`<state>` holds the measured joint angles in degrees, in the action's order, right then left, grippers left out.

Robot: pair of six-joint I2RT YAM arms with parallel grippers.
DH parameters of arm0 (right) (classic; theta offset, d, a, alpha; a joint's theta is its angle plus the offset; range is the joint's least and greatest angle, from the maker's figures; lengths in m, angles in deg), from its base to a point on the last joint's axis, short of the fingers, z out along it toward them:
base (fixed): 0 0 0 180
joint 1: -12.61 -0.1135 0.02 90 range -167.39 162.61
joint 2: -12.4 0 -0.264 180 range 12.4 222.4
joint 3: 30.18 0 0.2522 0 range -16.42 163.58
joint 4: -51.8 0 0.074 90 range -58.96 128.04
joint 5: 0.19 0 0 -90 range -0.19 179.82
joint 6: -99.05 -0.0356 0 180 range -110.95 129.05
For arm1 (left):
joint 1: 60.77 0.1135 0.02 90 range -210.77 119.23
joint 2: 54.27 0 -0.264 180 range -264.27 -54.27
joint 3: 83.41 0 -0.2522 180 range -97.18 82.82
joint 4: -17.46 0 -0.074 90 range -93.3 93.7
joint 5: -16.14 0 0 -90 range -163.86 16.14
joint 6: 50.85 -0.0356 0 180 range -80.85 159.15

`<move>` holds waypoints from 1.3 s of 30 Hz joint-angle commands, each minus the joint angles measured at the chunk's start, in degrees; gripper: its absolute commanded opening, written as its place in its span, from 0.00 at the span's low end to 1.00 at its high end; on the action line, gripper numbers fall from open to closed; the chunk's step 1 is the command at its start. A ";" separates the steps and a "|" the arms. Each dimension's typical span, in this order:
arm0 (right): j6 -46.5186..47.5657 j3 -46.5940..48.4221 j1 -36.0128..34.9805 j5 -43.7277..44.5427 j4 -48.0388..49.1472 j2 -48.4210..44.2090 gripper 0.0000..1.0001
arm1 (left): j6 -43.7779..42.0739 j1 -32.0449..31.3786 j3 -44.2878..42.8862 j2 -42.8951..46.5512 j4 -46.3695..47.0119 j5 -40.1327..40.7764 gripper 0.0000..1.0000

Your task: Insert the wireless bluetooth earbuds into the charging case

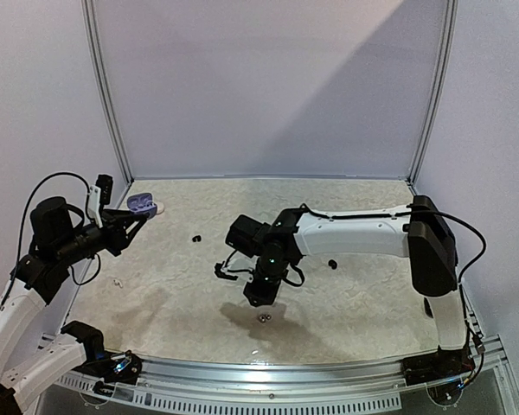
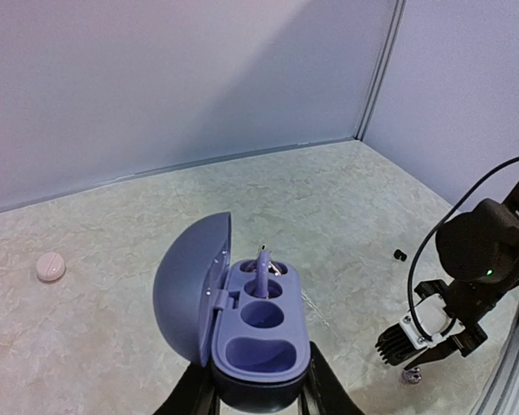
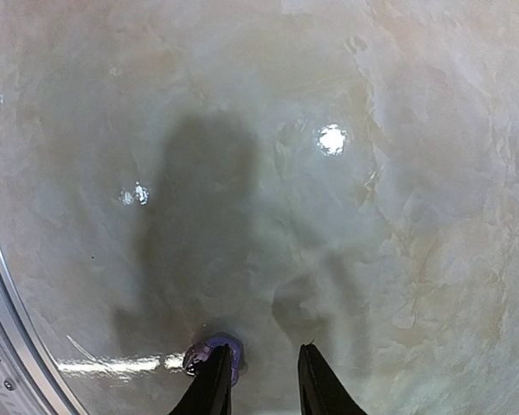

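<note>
Left wrist: left end effector [image 2: 258, 394] grasping open charging case [image 2: 261, 333]; right wrist: right end effector [image 3: 261, 353] parted, earbud [image 3: 195, 357] beside fingertip [image 3: 213, 382].

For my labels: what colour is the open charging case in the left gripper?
The charging case is lavender, a pale bluish purple; it shows best in the left wrist view.

I see the worktop [image 3: 398, 216] as a glossy, marbled, stone-look surface, smooth enough to mirror the lamps as bright spots. The charging case [image 2: 259, 346] looks like smooth matt plastic inside and out. Left of the case, a white earbud [image 2: 50, 266] looks matt. Well to the right of the case, a silvery earbud [image 3: 209, 353] has a metallic sheen. The wall [image 2: 156, 78] behind the case is flat and matt.
</note>
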<state>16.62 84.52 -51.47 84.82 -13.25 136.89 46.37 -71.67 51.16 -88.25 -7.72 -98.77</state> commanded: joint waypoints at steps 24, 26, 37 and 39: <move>6.65 -9.67 -0.31 -5.54 0.26 -2.31 0.26 | -0.20 0.48 1.05 -0.85 0.93 0.87 0.00; 6.50 -10.49 -0.67 -5.62 -0.12 -3.02 0.26 | -0.36 0.54 1.04 -0.87 0.88 0.91 0.00; 3.12 -10.77 -2.25 -3.49 -4.20 -1.95 0.24 | -0.70 0.46 1.04 -1.28 0.70 0.92 0.00; 2.30 -10.20 -2.21 -2.92 -6.02 -1.88 0.24 | -0.95 0.44 0.99 -1.22 0.39 0.91 0.00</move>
<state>21.08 74.08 -53.06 80.97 -13.62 134.81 46.26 -71.67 51.82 -89.19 -7.35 -98.24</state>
